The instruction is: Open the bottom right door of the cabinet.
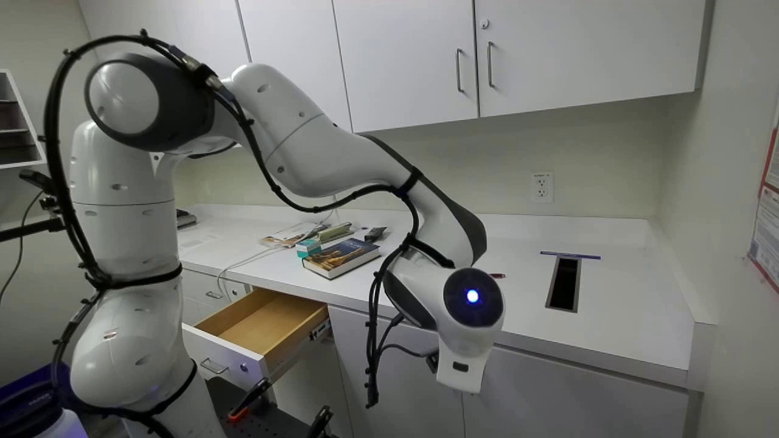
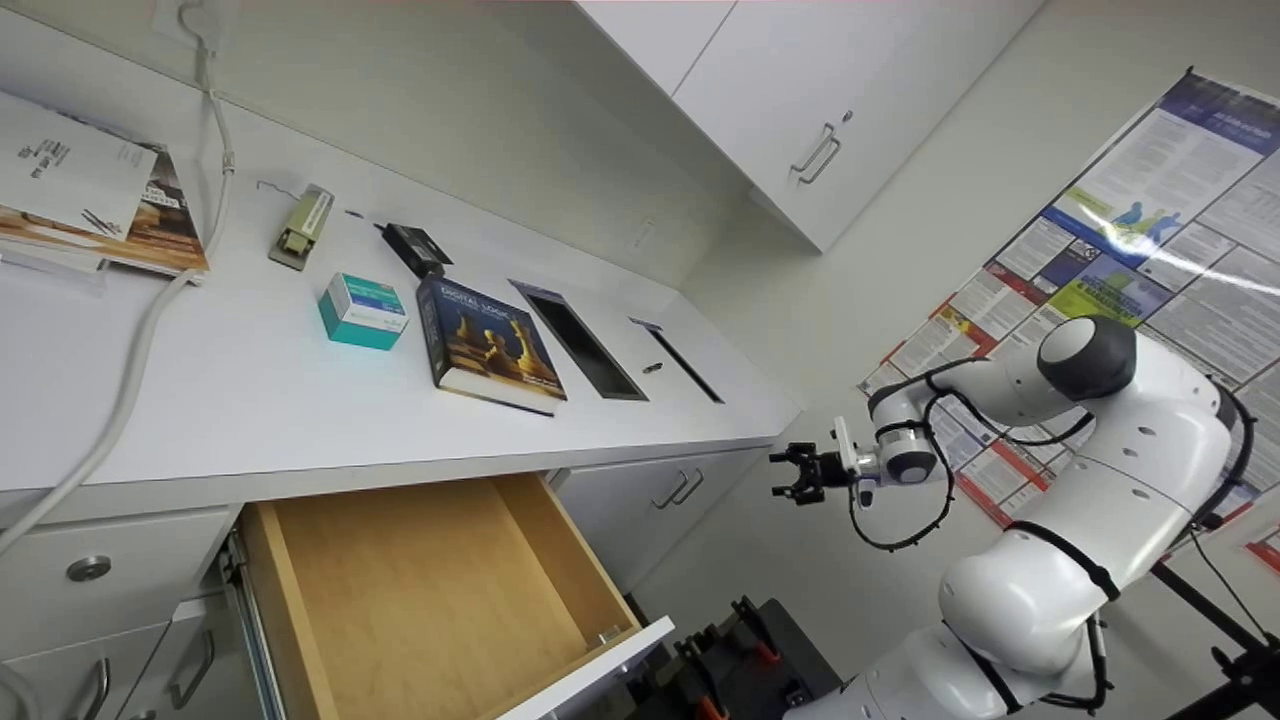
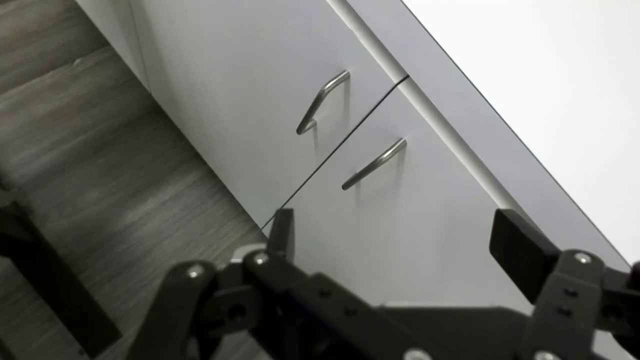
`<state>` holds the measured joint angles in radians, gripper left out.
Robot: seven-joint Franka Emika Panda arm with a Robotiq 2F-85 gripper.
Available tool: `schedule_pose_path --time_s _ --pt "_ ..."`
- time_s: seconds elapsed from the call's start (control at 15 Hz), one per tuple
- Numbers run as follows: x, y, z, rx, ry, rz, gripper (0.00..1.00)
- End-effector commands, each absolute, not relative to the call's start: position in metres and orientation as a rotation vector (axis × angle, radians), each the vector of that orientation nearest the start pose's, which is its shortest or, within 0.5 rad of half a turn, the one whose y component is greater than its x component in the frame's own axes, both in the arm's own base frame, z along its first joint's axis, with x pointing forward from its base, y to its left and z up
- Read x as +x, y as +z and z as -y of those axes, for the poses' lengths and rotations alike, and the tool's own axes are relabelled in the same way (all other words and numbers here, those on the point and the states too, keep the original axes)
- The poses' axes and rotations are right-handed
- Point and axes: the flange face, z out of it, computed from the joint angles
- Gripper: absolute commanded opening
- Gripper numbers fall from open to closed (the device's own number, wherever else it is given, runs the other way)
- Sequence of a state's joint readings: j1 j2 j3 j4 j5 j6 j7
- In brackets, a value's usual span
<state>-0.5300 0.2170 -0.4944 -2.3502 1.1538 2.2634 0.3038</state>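
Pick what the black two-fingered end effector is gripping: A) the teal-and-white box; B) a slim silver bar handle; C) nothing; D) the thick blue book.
C: the wrist view shows the end effector open with nothing between its fingers, the silver bar handle of the flat white bottom right door lying beyond their tips.

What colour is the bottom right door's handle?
Silver; the handle shows best in the wrist view.

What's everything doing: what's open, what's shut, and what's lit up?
Bottom right door: closed.
Door beside it: closed.
Wall-cabinet doors: closed.
Light-wood drawer: pulled open.
Digital Logic book: closed, lying flat.
Gripper: open, holding nothing.
Arm's light: glowing blue.
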Motion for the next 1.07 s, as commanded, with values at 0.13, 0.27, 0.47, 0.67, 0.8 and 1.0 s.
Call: schedule_pose_path --time_s 0.13,0.27,0.47,0.67,0.8,1.0 --pt "0.263 0.215 0.412 -1.052 -0.029 -2.157 1.00" --pt "0.266 0.216 0.411 -1.058 -0.031 -2.153 1.00" --pt "0.265 0.215 0.412 -0.967 -0.055 -2.146 1.00" --pt "0.257 0.200 0.411 -0.819 -0.073 -2.128 1.00" --pt "0.249 0.182 0.409 -0.720 -0.055 -2.106 1.00" --pt "0.239 0.150 0.406 -0.611 -0.037 -2.033 1.00"
